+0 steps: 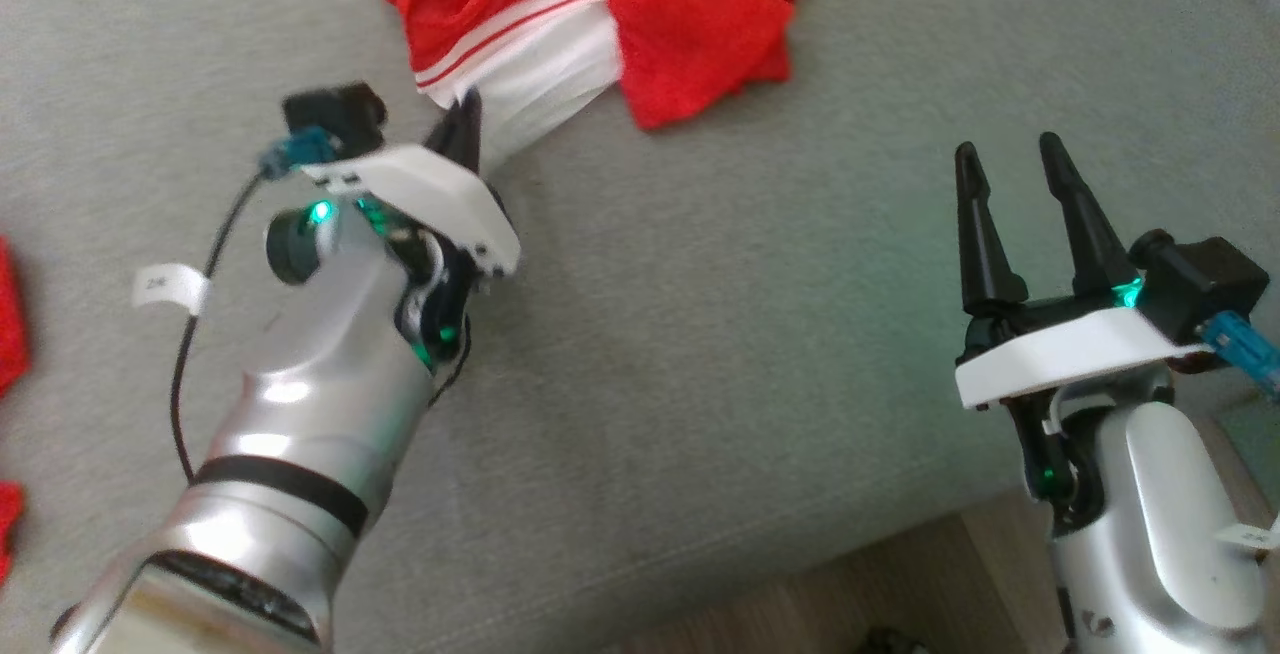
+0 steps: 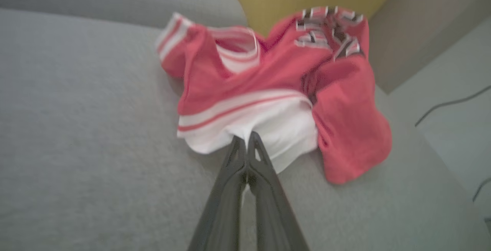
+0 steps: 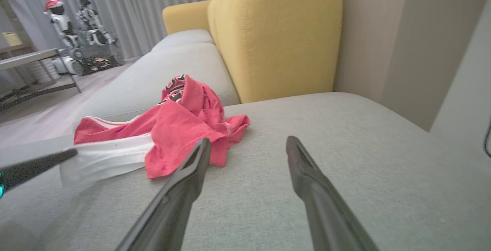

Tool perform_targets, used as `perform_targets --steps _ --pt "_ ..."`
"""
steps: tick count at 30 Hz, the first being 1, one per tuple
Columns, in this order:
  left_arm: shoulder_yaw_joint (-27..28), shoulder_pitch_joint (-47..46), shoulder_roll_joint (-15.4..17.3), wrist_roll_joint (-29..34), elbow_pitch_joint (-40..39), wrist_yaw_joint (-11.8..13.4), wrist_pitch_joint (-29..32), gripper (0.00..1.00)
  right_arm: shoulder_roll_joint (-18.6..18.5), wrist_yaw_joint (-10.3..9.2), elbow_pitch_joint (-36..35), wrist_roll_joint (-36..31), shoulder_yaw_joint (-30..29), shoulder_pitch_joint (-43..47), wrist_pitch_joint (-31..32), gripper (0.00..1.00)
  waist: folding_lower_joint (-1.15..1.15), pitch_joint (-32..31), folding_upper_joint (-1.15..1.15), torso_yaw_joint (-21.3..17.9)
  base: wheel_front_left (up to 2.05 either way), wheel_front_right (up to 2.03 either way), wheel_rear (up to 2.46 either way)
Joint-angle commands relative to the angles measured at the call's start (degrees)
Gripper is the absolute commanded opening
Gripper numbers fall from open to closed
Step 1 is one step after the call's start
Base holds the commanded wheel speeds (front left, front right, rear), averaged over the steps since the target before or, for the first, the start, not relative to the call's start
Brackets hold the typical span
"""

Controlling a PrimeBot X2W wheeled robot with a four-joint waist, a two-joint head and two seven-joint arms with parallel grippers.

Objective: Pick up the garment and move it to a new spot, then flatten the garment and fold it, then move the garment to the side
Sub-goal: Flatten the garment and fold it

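We see a broad grey sofa seat (image 1: 720, 354) spread across the head view, with a yellow back cushion (image 3: 276, 32) rising behind it in the wrist views. Toward the far edge of the seat lies the garment (image 1: 690, 24), a red sports shirt with white stripes, crumpled in a loose heap. Its white band (image 2: 276, 128) is the part nearest us and runs crosswise to the fingers of the left gripper (image 1: 467, 114). That gripper is clenched, its fingers pressed together on the near edge of the white band. In the right wrist view the band is drawn out toward the gripper in a tongue. The rest of the heap lies straight ahead of the left gripper and spreads away toward the robot's right. The right gripper (image 1: 1008, 149) hovers above the near right of the seat, jaws apart and holding nothing, well apart from the cloth. We judge that the left arm alone is placed to lift. A pull back toward us would trail the heap behind the pinched edge.
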Motion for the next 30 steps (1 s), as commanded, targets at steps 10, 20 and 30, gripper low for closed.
perform_targets --steps 10,20,30 --pt "20.9 10.7 5.0 13.4 -24.9 3.8 -0.8 0.00 0.0 0.42 0.9 -2.1 -1.1 0.1 2.4 1.00 0.00 -6.0 0.00 12.8 0.00 0.00 0.00" --pt "33.3 19.8 3.2 21.5 -33.0 3.0 -0.8 0.00 0.0 0.42 2.1 -3.3 -1.1 1.1 3.8 1.00 0.00 -7.5 0.00 16.9 0.00 0.00 0.00" --pt "28.2 23.9 1.0 24.7 -21.1 -1.9 -0.8 1.00 0.0 0.42 3.7 -3.6 -1.2 2.3 5.7 1.00 0.00 -9.0 0.00 17.4 0.00 0.00 0.00"
